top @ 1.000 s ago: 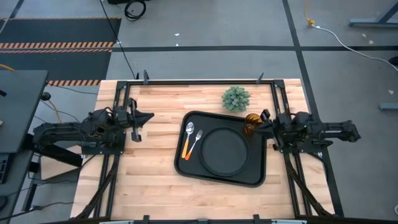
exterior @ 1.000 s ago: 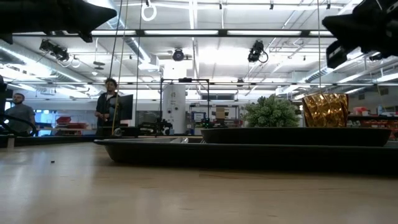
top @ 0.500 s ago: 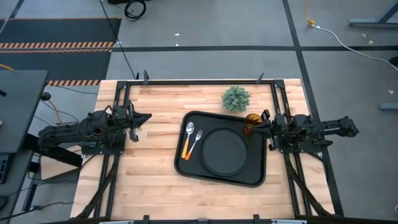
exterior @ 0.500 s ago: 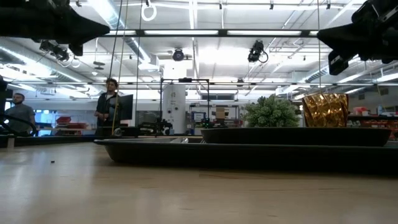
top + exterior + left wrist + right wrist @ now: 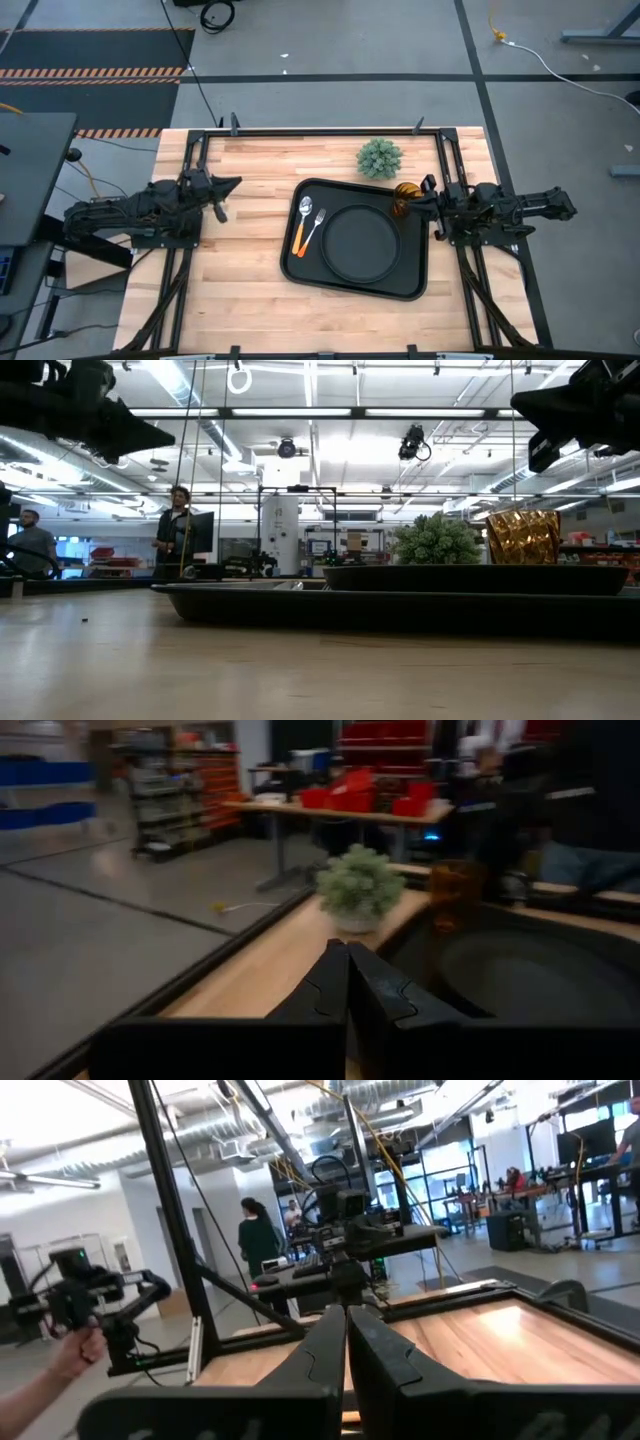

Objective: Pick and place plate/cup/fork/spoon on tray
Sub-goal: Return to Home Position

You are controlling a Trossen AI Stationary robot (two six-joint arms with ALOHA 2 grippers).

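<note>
— Cup [image 5: 405,193]? Amber, translucent, upright in tray [image 5: 300,272] corner, just beside right gripper [image 5: 418,203]; pinched shut, empty.
— Left gripper [image 5: 234,184]? Closed, empty, well apart from tray.

One camera looked straight down on my whole table [image 5: 250,260]. Another sat at table-top level, facing the room. Both shared the tray [image 5: 300,272]. My wrist cameras looked forward past my own fingers.

Bright ceiling strip lights; blurred left-wrist view
</note>
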